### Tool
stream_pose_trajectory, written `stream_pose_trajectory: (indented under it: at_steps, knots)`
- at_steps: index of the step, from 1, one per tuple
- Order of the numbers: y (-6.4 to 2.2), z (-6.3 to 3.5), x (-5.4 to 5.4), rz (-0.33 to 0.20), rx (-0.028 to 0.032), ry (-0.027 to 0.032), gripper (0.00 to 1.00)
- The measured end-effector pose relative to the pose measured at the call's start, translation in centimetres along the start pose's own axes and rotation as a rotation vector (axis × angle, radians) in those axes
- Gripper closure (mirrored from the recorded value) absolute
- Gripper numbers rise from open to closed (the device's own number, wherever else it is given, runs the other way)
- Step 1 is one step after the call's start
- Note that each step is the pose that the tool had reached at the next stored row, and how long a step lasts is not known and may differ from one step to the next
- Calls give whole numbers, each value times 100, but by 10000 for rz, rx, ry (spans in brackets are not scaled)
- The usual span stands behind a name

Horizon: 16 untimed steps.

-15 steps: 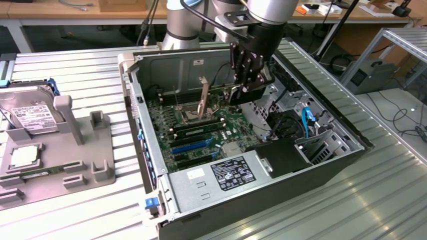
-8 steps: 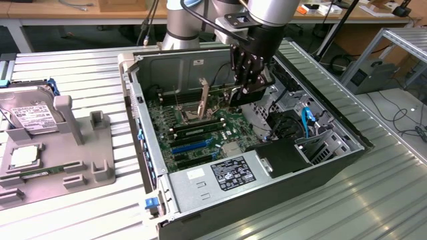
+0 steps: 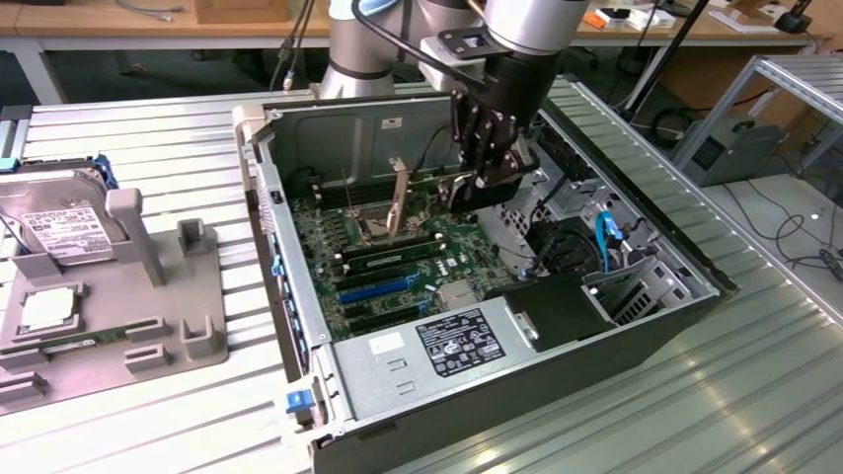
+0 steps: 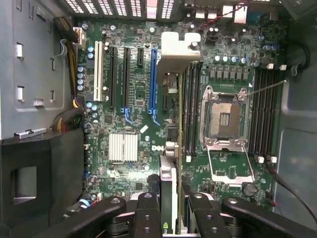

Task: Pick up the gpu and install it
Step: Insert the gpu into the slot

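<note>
Grip first: we hold the thin, flat, black-faced gpu card [image 4: 168, 173] edge-on between the half-closed fingers of the black metal gripper [image 4: 172, 210]. Its long axis runs straight ahead of the hand to its pale metal bracket [image 4: 176, 49] (just beside the long blue slot [image 4: 153, 74]; seating unclear).

You are working in a robotics lab or workshop. Your worktop [image 3: 145, 128] is built of ribbed aluminium slats, and a robot arm [image 3: 362, 49] stands at its far side. An open computer case [image 3: 658, 321] lies on it, circuit board [image 4: 136, 94] bared, beside a grey parts holder [image 3: 197, 286]. Behind it you see wooden benches [image 3: 118, 25], a metal frame [image 3: 777, 74] and loose cables [image 3: 791, 232] on the floor.
</note>
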<state>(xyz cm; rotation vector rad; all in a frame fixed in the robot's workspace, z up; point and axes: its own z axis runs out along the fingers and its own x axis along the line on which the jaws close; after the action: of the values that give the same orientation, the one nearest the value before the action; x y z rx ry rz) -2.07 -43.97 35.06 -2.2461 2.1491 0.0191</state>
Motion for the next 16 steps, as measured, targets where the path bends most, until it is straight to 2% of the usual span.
stream_pose_trajectory:
  at_steps: [8, 16]
  knots:
    - [79, 39, 14, 0, 0, -3, 73]
    - [95, 66, 21, 12, 0, -3, 73]
